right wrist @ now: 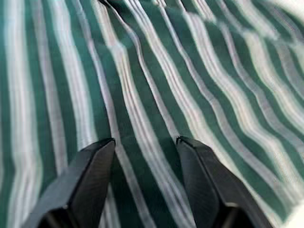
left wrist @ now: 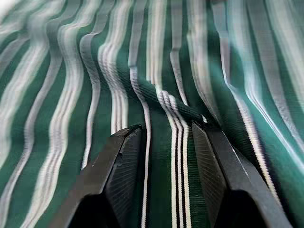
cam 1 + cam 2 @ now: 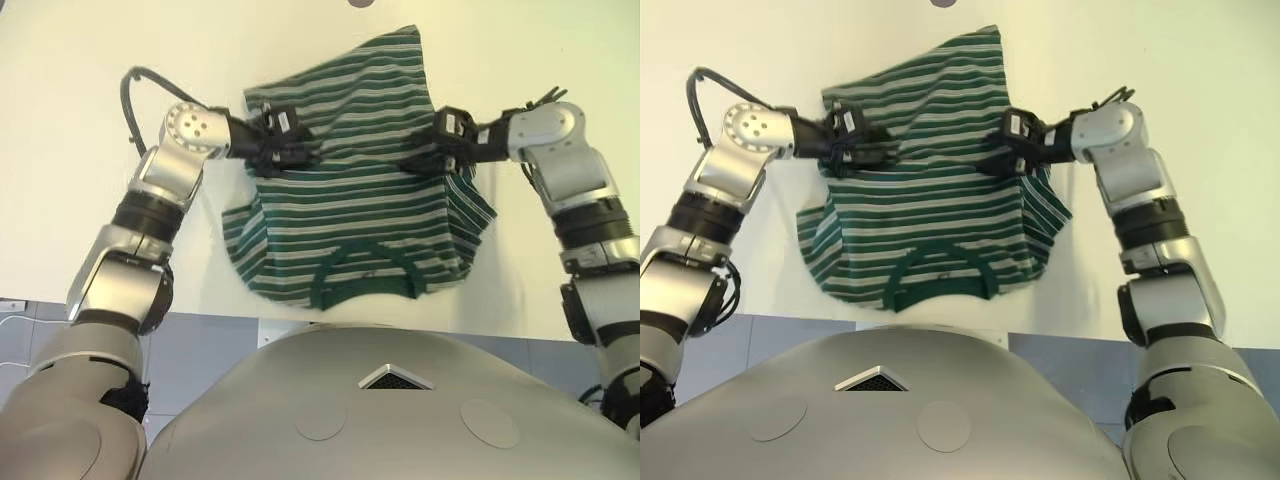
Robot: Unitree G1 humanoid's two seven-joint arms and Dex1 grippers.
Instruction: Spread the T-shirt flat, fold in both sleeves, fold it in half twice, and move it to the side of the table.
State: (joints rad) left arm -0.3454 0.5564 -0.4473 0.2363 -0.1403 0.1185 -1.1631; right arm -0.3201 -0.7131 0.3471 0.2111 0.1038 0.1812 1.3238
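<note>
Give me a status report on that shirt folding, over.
Left gripper open, on the cloth. Right gripper open, likewise. T-shirt rumpled on the table, collar nearest the robot, not yet flat. Nothing else on it.

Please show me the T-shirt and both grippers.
T-shirt (image 3: 350, 200): left eye view, on the striped middle of the cloth.
left gripper (image 2: 166, 127): left wrist view, midway between its fingertips.
right gripper (image 1: 146, 140): right wrist view, midway between its fingertips.

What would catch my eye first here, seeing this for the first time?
A green T-shirt with white stripes lies rumpled in the middle of the white table, its collar toward the robot. The left jaws sit on the shirt's left edge and the right jaws on its right side, both standing open over the cloth.
</note>
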